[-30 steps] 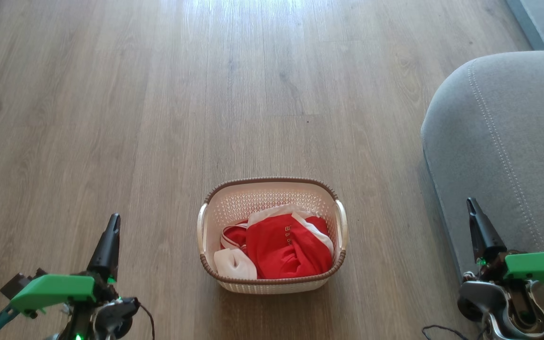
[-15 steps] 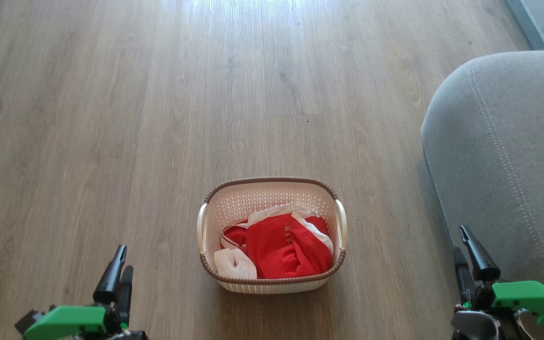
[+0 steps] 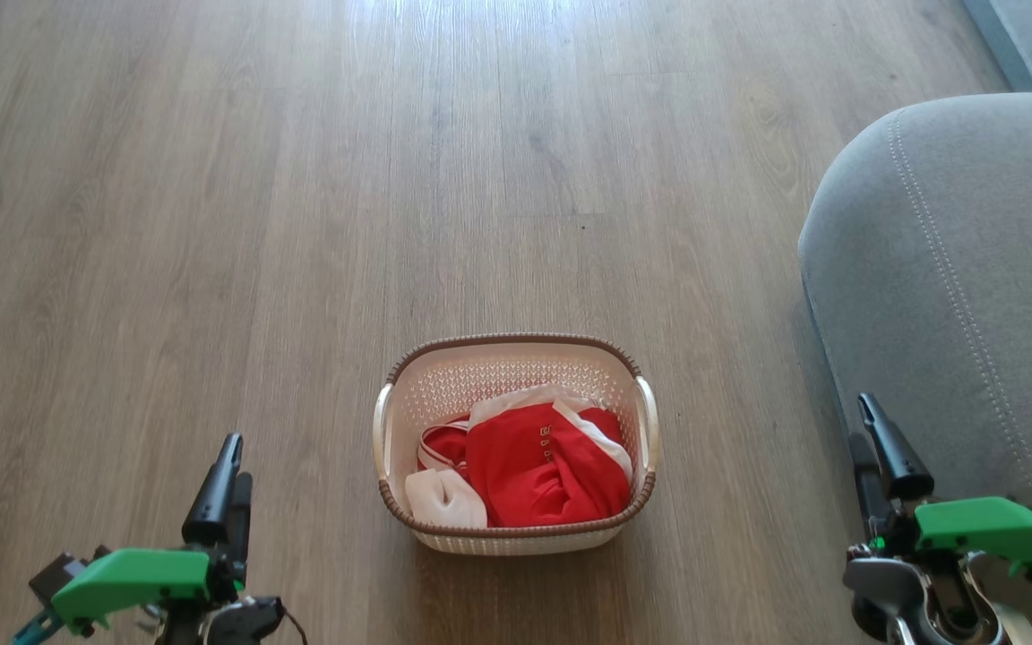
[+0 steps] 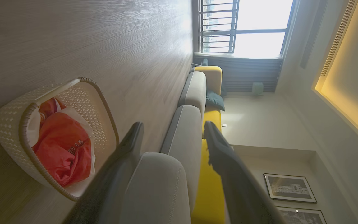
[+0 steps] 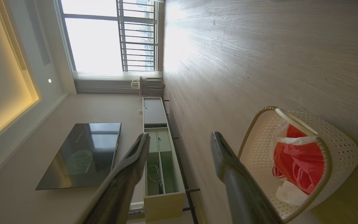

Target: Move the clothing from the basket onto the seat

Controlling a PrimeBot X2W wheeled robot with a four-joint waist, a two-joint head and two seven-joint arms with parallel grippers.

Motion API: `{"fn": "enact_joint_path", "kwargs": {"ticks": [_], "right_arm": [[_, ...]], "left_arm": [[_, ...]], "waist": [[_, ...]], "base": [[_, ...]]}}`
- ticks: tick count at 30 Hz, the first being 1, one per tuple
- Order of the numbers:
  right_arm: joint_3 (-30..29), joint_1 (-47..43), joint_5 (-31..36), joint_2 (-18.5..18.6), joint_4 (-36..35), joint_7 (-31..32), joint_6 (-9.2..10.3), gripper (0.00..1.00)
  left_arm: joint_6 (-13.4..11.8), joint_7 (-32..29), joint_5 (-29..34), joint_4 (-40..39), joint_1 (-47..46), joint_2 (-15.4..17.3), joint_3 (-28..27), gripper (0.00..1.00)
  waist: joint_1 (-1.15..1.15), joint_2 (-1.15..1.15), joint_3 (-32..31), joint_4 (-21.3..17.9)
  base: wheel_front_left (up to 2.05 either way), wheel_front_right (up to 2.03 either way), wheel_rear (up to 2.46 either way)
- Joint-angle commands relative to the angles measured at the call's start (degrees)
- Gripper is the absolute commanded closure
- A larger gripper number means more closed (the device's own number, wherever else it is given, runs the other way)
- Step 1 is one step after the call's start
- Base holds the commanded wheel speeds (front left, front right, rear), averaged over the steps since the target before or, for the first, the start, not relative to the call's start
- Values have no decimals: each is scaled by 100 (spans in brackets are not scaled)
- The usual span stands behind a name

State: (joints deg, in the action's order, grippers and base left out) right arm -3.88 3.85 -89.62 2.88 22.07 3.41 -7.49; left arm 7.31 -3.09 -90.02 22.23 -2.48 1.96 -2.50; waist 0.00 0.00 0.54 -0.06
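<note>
The basket [image 3: 516, 356], cream with a brown rim, stands on the wooden floor in the lower middle of the head view. Red and white clothing [image 3: 541, 469] lies bunched inside it. The grey seat [image 3: 973, 269] fills the right side. My left gripper [image 3: 235, 460] hovers open at the lower left, well left of the basket. My right gripper [image 3: 861, 419] is open at the lower right, beside the seat's front edge. The left wrist view shows the open left gripper [image 4: 172, 125], the basket [image 4: 103, 102], the clothing [image 4: 61, 149] and the seat [image 4: 160, 186]. In the right wrist view the right gripper [image 5: 180, 134] is open near the basket [image 5: 340, 146] and clothing [image 5: 297, 161].
Bare wood floor [image 3: 391, 179] stretches ahead and to the left of the basket. A yellow sofa back [image 4: 211, 155] runs behind the grey cushions. A dark television [image 5: 79, 155] and a low cabinet [image 5: 162, 186] line the opposite wall, with a bright window [image 5: 104, 34] at the far end.
Both grippers have gone from shut to open. Both dropped toward the bottom of the head view, then rose slightly. Basket and clothing have not moved.
</note>
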Motion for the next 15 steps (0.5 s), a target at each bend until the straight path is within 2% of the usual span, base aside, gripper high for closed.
{"fn": "enact_joint_path", "kwargs": {"ticks": [1, 15], "right_arm": [[54, 355, 74, 130, -153, -50, -1, 0], [437, 762, 795, 323, -9, -323, -1, 0]], "left_arm": [[8, 52, 91, -144, -341, 97, -9, 0], [10, 308, 714, -77, -663, 168, 57, 0]], "waist": [[0, 0, 1, 0], [0, 0, 44, -3]], "base": [[0, 0, 0], [0, 0, 0]]}}
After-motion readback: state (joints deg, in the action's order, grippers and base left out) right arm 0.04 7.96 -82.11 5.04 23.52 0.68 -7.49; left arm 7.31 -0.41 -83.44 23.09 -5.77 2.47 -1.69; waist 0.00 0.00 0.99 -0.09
